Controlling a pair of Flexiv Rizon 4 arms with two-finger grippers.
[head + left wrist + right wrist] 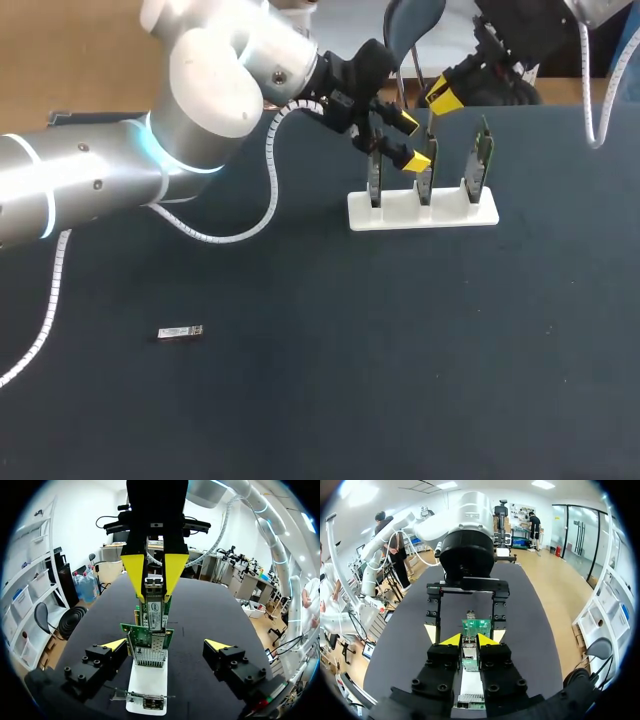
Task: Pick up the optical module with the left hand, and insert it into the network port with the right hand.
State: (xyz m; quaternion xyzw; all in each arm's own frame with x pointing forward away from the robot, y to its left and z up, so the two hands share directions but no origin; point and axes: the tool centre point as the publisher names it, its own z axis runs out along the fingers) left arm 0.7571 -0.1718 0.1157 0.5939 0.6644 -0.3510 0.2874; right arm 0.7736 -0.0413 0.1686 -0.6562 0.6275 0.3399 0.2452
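Clamping the optical module (pixel 154 602) upright in the right gripper (pixel 469 640), straight above the white stand (pixel 400 215) and its middle network card (pixel 142 632). Straddling that same card with the left gripper (pixel 166 645), fingers (pixel 115 645) wide apart. Well apart from the stand, toward the left arm's side: a second module (pixel 180 332), flat on the table (pixel 300 400).

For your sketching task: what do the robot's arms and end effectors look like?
Left arm and right arm are rounded silver-white links with cyan rings and white coiled cables. Left end effector and right end effector are black, yellow-tipped.
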